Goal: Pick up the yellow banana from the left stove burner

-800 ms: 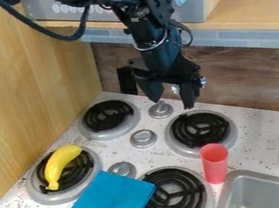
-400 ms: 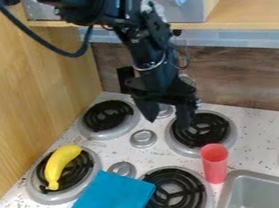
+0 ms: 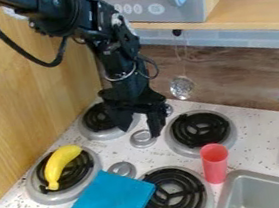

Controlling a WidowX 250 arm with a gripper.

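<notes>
1. The claw [image 3: 141,131] is hanging just above the centre of the frame, its two fingers standing apart and gripping nothing.
2. The silver knob [image 3: 143,140], nearest to it, is sitting near the centre, just below the fingertips. I can't tell whether they are touching it; a little too much drop could be jamming a finger against it or twisting it.
3. The back left burner [image 3: 96,121] is lying just left of the claw, partly hidden, and a sideways swing this low could be catching a finger on its coil.
4. Lower left of centre, a blue cloth [image 3: 112,202] is lying across the stovetop, its right edge reaching the front burner [image 3: 176,195]. A dragging finger could be snagging and bunching it.
5. Left of the cloth, a yellow banana [image 3: 58,166] is resting on another burner [image 3: 81,173]; being curved and smooth, it could be rolling off if bumped.
6. Right of centre, a pink cup [image 3: 215,163] is standing upright near the sink [image 3: 237,176]; its tall, narrow shape could be tipping after one knock.
</notes>
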